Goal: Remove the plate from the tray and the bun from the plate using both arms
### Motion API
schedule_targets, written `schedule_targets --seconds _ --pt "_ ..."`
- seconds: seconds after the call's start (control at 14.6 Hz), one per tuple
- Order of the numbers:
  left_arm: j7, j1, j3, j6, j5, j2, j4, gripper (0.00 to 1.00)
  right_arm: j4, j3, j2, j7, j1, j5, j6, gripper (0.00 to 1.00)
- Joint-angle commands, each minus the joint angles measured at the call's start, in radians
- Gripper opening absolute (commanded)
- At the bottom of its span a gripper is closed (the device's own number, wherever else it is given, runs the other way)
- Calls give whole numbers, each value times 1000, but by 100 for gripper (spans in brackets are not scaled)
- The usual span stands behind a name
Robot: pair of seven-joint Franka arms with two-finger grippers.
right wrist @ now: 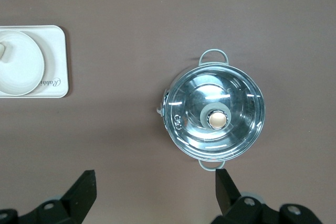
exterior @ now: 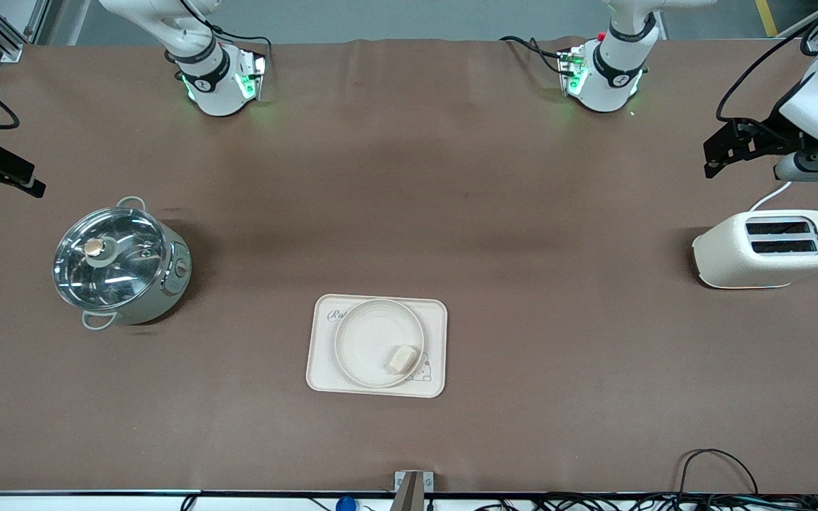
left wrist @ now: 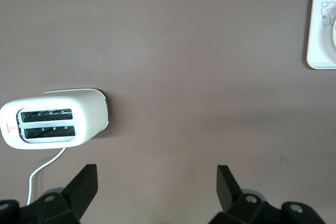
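Desk (exterior: 409,177): brown, carries all items
Pot w/ glass lid (exterior: 119,264): toward right arm's end, under right pincer (right wrist: 155,192), fingers spread wide, empty, waiting over it
Toaster (exterior: 769,247): toward left arm's end; left pincer (left wrist: 156,190) over desk just beside it, fingers apart, nothing held
Tray (exterior: 324,369): mid-desk, nearer front camera, between both arms, prob. so either can reach
Plate (exterior: 370,341): on tray, not yet lifted
Bun (exterior: 402,358): on plate, at rim nearest rabbit drawing

pot (exterior: 121,266): glass-lidded, right arm's end | toaster (exterior: 767,248): white, two slots, left arm's end
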Motion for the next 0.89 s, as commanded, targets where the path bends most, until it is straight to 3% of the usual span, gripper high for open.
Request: schedule_targets --seconds 0.0,0.82 --pt "17 -1 -2 0 21 -13 1 100 -11 3 -10 -14 -3 1 6 100" --pt "22 -1 -4 0 11 20 33 100 -54 1 -8 -35 -37 -24 14 100"
